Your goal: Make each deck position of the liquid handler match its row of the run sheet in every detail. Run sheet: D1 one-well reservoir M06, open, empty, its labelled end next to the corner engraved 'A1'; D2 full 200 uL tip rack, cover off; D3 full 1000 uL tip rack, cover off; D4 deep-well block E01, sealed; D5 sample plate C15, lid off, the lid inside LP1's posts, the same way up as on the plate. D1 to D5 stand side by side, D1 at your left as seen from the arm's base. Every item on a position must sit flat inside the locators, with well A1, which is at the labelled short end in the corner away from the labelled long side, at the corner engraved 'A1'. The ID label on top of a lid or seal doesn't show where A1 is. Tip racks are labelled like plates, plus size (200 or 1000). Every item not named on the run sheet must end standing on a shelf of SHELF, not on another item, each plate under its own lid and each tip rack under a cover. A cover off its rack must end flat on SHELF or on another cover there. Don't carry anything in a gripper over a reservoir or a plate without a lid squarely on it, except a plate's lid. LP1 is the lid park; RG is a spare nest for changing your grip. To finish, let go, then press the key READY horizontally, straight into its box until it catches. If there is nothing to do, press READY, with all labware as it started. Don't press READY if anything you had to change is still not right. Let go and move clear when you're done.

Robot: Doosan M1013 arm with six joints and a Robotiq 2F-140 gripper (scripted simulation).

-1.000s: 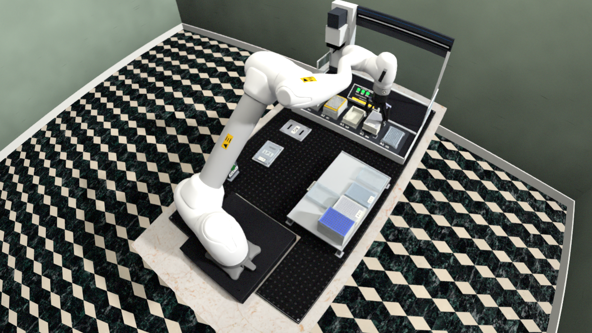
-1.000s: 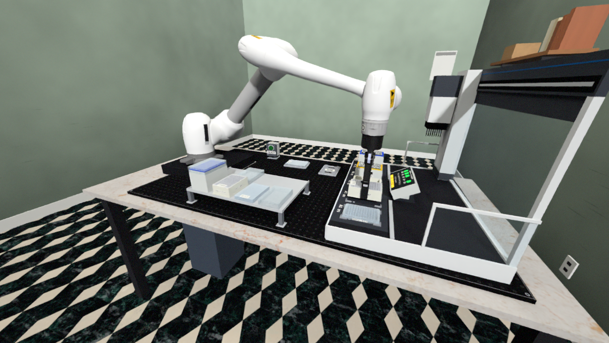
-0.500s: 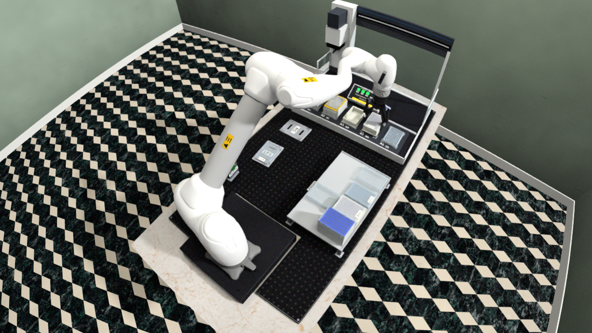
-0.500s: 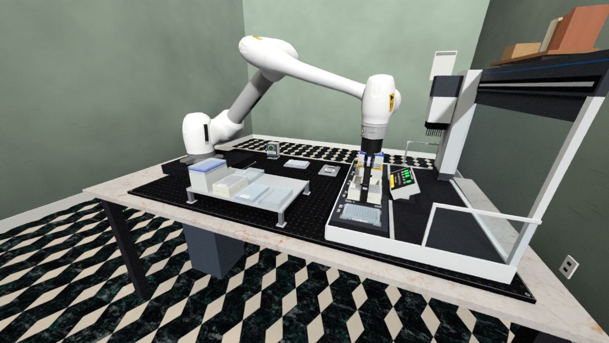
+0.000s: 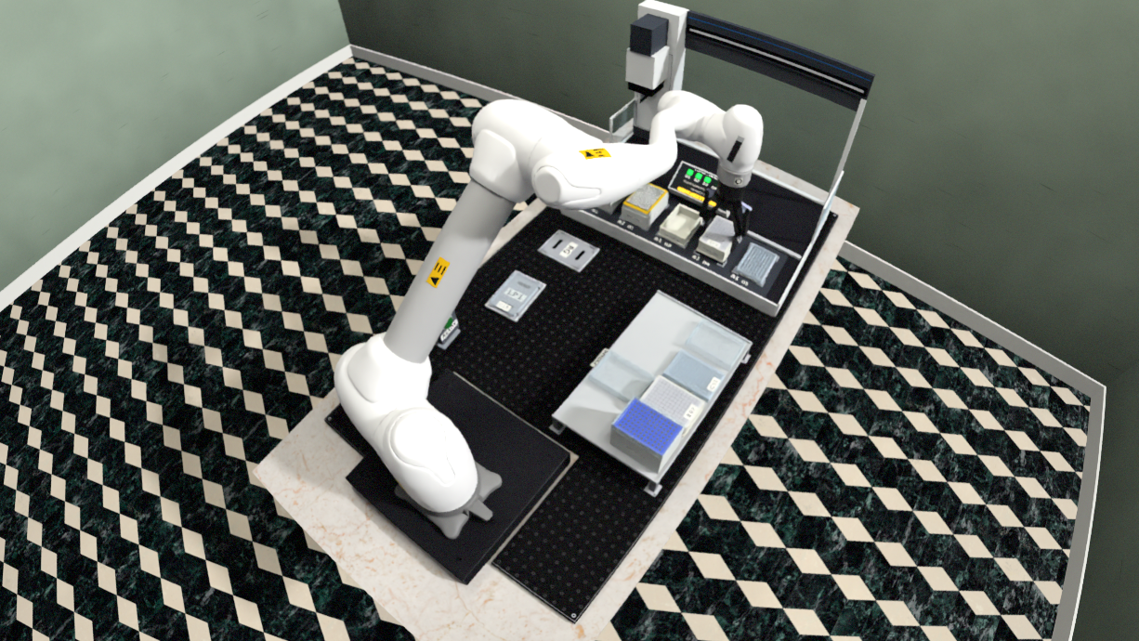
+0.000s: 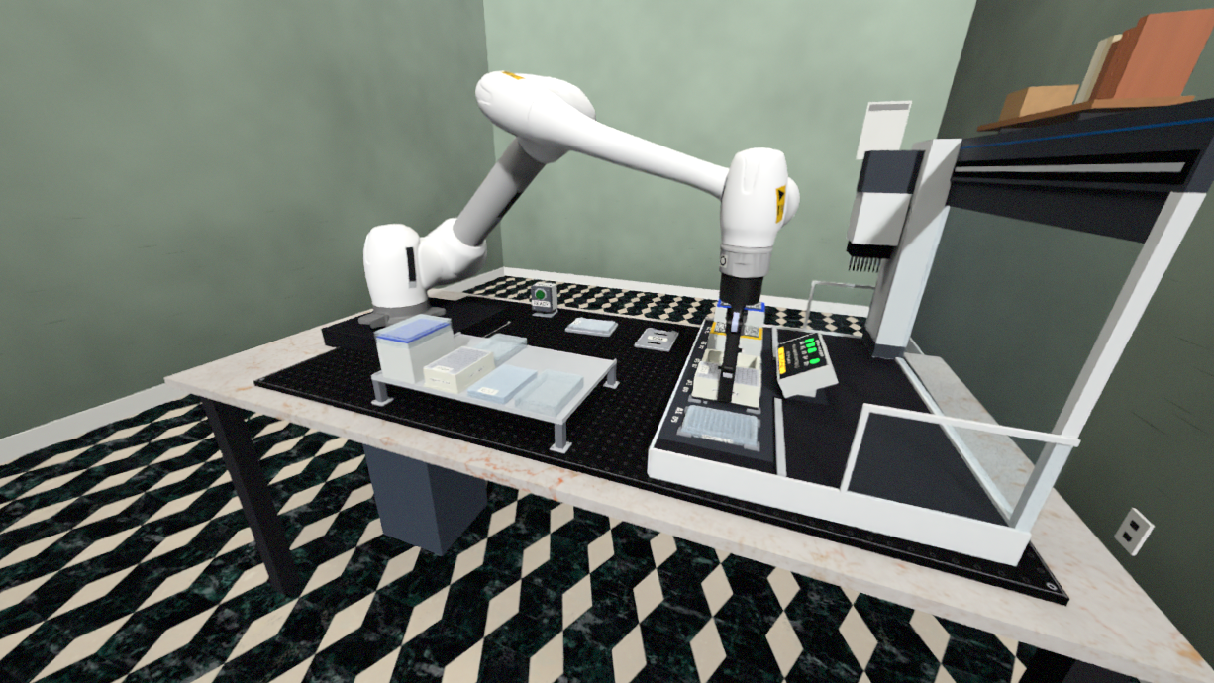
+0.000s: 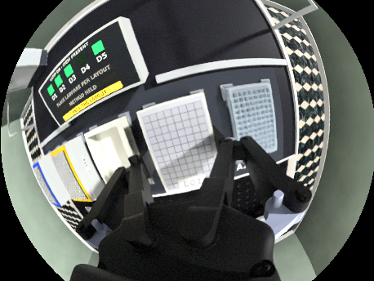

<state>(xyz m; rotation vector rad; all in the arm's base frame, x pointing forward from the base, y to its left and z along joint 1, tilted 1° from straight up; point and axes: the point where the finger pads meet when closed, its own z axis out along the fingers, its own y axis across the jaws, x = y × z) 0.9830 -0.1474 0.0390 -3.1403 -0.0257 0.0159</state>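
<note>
My gripper is shut on a white deep-well block with a gridded seal on top. It holds the block by its long sides, low over the fourth deck position. I cannot tell whether the block touches the deck. To the block's right lies a clear open sample plate. To its left stand a white open reservoir, a yellow-rimmed tip rack and a blue-rimmed rack.
The status panel stands behind the deck row. The shelf holds a blue-topped rack and several plates and covers. The lid park, the spare nest and the READY key lie near the arm's base.
</note>
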